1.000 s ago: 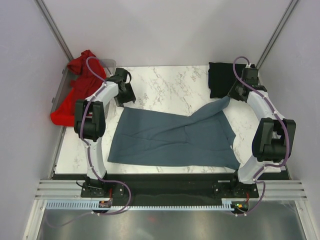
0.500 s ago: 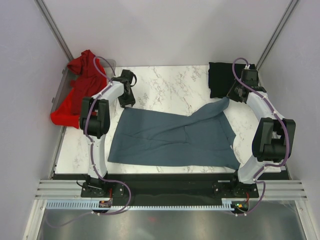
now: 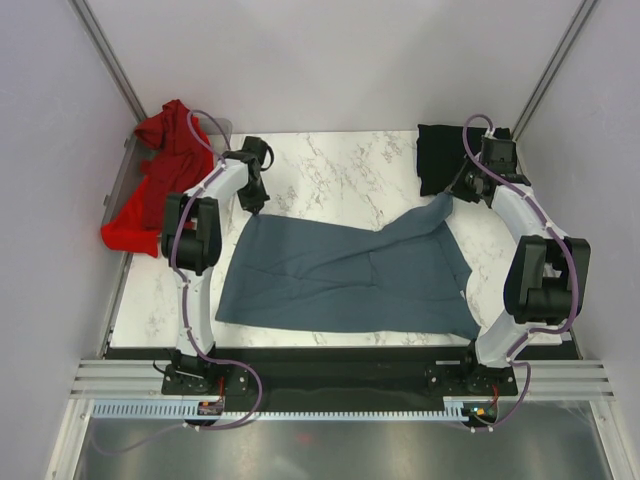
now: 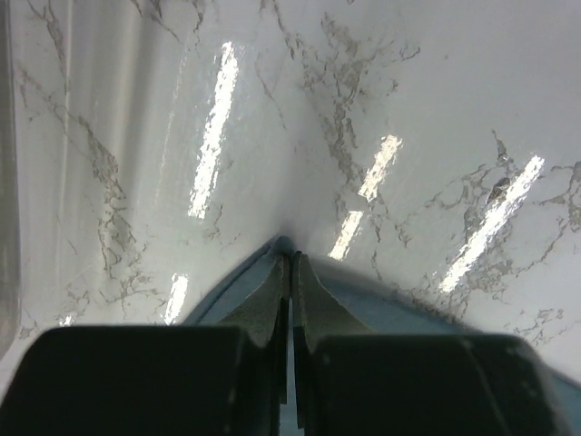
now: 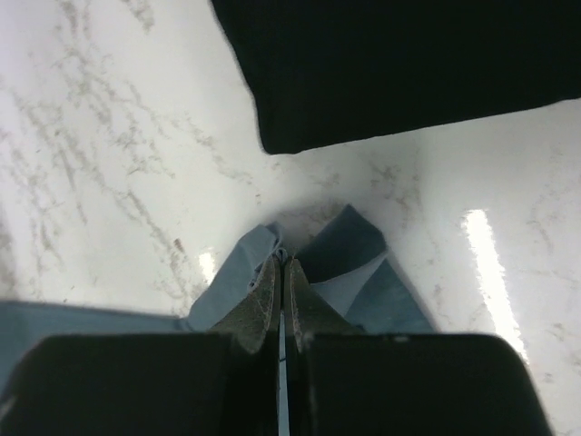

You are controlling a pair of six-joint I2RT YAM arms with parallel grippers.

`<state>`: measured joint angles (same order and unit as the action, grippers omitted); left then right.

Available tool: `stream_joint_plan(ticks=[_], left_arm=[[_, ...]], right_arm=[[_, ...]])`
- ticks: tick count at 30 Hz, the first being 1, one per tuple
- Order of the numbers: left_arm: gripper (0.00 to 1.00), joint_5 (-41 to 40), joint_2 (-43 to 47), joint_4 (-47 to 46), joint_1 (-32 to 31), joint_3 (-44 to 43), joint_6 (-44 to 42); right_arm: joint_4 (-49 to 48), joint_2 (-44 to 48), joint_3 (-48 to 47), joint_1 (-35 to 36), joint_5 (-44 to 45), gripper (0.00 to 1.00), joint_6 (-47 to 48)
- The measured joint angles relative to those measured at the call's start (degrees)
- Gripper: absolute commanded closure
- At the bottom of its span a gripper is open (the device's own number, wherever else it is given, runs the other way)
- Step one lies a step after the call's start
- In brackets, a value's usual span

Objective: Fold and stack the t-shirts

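The blue-grey t-shirt lies spread across the marble table. My left gripper is shut on its far left corner, the cloth pinched between the fingertips. My right gripper is shut on the shirt's far right corner, which is lifted off the table. A folded black t-shirt lies at the far right corner, also in the right wrist view. The red t-shirt hangs crumpled over the bin at the far left.
A clear plastic bin stands on the table's left edge under the red shirt. Grey walls close in the table on three sides. Bare marble shows between the two grippers at the back.
My left gripper moved down onto the blue-grey shirt's far left corner and closed on it. The right gripper kept its hold and barely moved.
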<state>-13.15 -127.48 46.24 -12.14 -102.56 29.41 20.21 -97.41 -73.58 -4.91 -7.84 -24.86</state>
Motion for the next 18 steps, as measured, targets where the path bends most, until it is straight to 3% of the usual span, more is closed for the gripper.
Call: stream_joint_plan(ticks=[6, 18], left_arm=[[0.98, 0.0, 2.6, 3.5, 0.0, -0.7, 0.7], [0.98, -1.4, 25.3, 4.7, 0.5, 11.4, 3.7]], right_arm=[[-0.5, 1.8, 0.0, 3.9, -6.6, 1.00, -0.5], [-0.9, 21.8, 11.0, 4.6, -9.5, 1.00, -1.3]])
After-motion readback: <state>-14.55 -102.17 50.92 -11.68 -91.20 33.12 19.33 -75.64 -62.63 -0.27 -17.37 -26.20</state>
